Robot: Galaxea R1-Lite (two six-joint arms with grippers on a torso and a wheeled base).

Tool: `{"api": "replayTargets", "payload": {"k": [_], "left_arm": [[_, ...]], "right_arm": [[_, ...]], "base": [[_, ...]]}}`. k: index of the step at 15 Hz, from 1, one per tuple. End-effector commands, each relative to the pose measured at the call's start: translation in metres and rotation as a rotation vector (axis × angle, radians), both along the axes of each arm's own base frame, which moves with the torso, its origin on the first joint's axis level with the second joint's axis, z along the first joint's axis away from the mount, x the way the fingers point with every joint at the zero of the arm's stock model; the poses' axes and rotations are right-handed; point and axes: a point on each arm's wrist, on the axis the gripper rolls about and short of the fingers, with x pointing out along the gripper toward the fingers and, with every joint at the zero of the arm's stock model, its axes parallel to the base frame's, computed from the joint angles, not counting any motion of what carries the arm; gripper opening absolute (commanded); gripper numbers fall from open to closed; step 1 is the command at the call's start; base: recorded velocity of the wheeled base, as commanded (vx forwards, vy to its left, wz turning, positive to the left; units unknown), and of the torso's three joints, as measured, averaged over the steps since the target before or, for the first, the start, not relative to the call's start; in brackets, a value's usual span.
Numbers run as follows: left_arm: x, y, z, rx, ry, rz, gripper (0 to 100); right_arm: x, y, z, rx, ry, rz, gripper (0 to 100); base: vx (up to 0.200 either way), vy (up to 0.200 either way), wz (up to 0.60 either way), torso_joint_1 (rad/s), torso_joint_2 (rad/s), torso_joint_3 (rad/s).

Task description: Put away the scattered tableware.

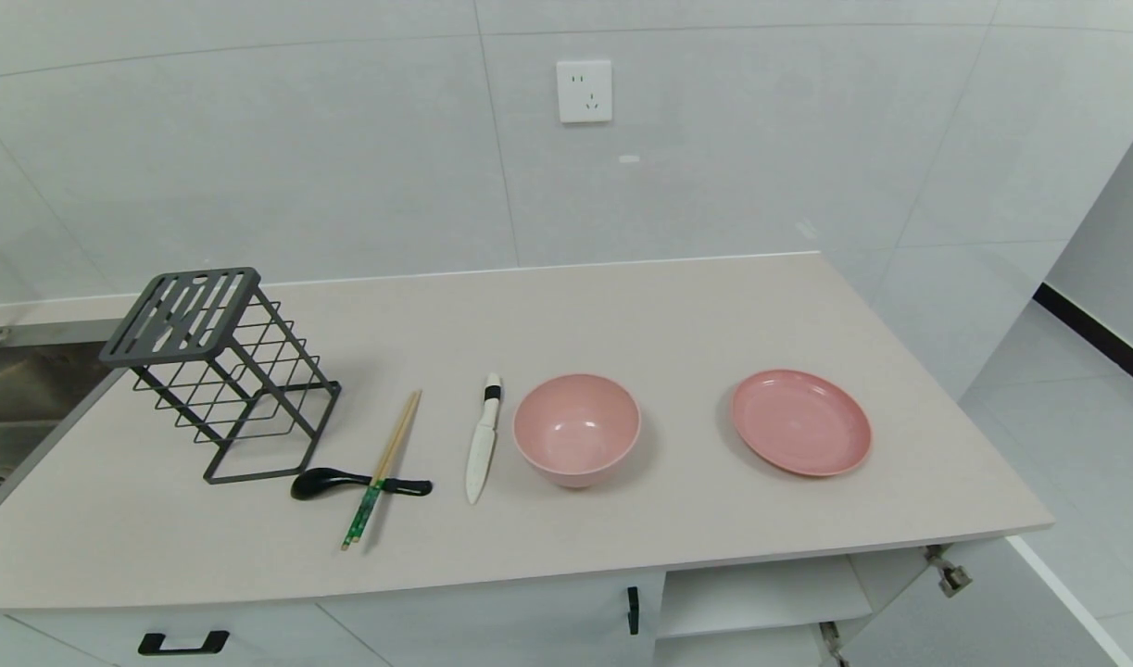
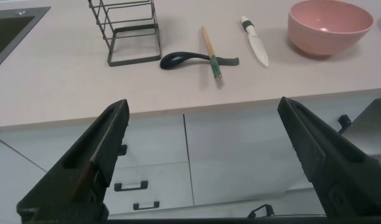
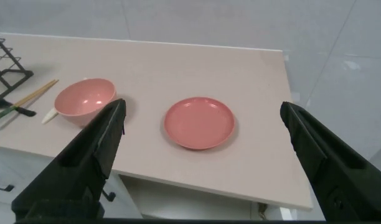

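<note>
Scanning the counter, I see a wire rack, a black spoon (chopsticks lying across its handle), a white knife, a pink bowl, a pink plate. Left gripper and right gripper both gape wide, empty.

The tabletop before me carries a row of things towards its near edge. From the left: a black wire rack, a black spoon just near of it, chopsticks lying across the spoon's handle, a white knife, an upright pink bowl, and farther right a pink plate.
</note>
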Motion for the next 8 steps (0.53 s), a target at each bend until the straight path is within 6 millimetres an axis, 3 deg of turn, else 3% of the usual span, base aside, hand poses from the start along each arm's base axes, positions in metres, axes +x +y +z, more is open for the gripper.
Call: {"api": "replayTargets", "payload": {"k": [1, 4, 8], "left_arm": [[0.000, 0.000, 0.000, 0.000, 0.001, 0.000, 100], [0.000, 0.000, 0.000, -0.002, 0.001, 0.000, 100], [0.000, 0.000, 0.000, -0.005, 0.001, 0.000, 100]], "right_arm": [[0.031, 0.001, -0.010, -0.008, 0.092, 0.001, 100], [0.037, 0.001, -0.034, -0.064, 0.111, -0.003, 100], [0.056, 0.002, -0.032, -0.068, 0.105, -0.003, 100]], "base": [[0.000, 0.000, 0.00, 0.000, 0.00, 0.000], [0.000, 0.000, 0.00, 0.000, 0.00, 0.000], [0.000, 0.000, 0.00, 0.000, 0.00, 0.000]]}}
